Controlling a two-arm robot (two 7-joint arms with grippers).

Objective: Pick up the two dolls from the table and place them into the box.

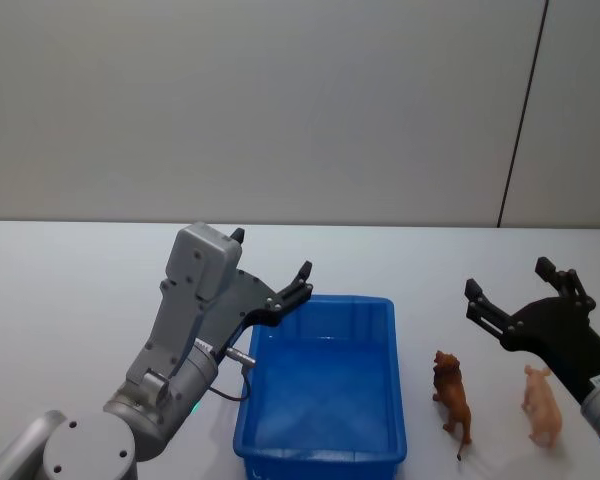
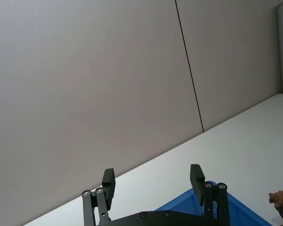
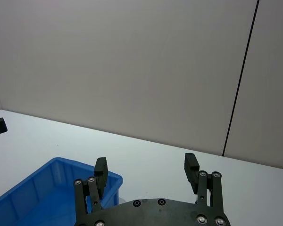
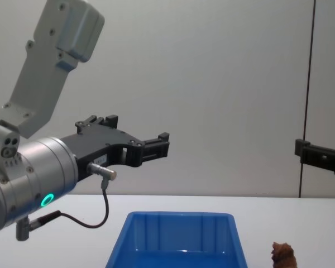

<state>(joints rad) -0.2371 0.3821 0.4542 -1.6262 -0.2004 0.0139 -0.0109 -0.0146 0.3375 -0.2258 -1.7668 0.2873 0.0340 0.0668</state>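
One brown doll (image 1: 453, 395) stands upright on the white table (image 1: 70, 290), just right of the blue box (image 1: 320, 462). A peach doll (image 1: 543, 403) stands beside it, farther right and apart from it. My right gripper (image 1: 508, 277) hangs in the air behind the two dolls, its fingers spread wide apart. My left gripper (image 1: 271, 252) hangs raised over the box's far left corner, fingers likewise parted.

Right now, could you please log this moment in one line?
left gripper open, left of blue bin; right gripper open, right of bin; lion figurine, pig figurine standing on table; bin empty
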